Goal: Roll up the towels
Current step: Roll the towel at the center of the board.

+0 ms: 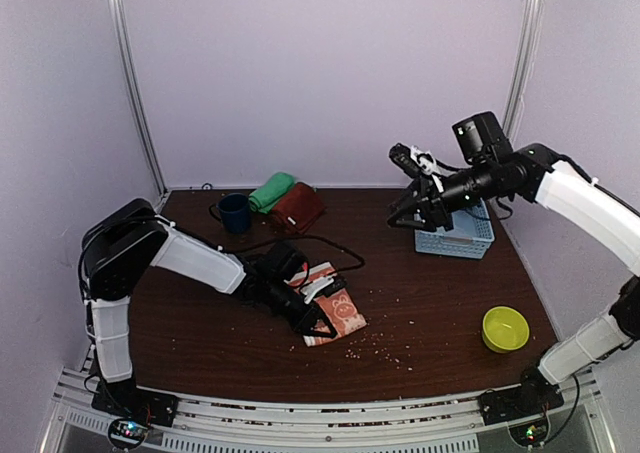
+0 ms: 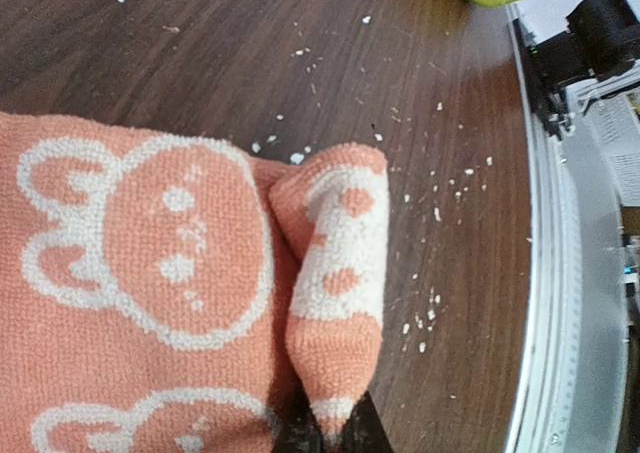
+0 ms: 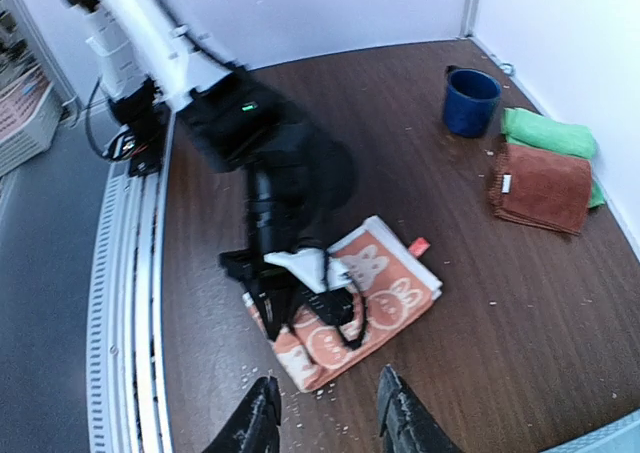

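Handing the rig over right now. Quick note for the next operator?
Left gripper: shut on a folded edge of the orange towel, mid-table.
Right gripper: open, empty, raised near the basket.
Green towel looks rolled, at the back by the mug. Maroon towel beside it looks only folded.
Left to do: roll orange, probably maroon. No blue towel in view.

Open desk [image 1: 430,293] runs between the orange towel [image 1: 345,315], basket [image 1: 455,241] and bowl [image 1: 505,328]. Far back, mug [image 1: 235,213], green towel [image 1: 272,191] and maroon towel [image 1: 296,208] crowd together; the left arm [image 1: 200,261] bars the left.
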